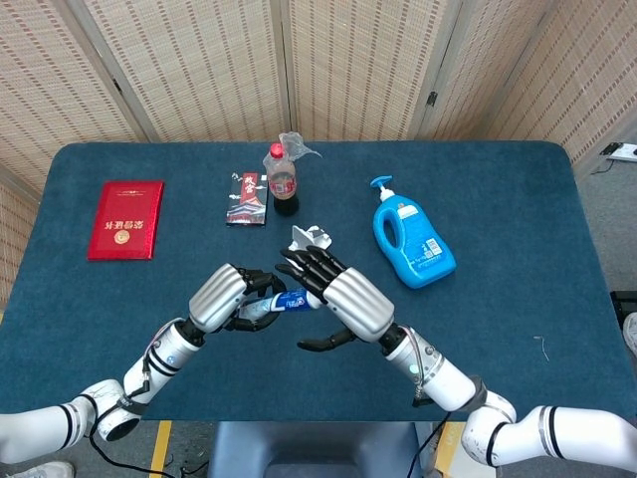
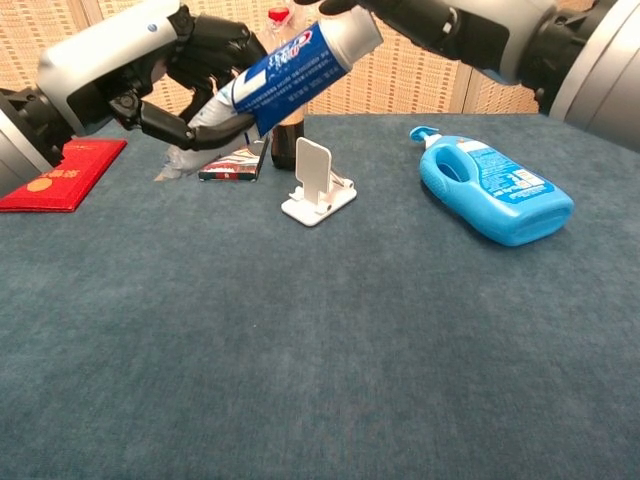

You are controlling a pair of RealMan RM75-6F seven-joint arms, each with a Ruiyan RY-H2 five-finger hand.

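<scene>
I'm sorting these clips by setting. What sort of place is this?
Probably a lab or test booth, not a home: woven folding screens fence in a blue-covered table set with unrelated items such as a detergent bottle and a red booklet.

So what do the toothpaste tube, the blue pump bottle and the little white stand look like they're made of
Toothpaste tube: soft glossy laminate or plastic, likely; its tail looks crumpled in the left hand.
Blue pump bottle: rigid, slightly shiny plastic with a moulded handle.
White stand: hard smooth plastic, probably; thin, clean edges.
</scene>
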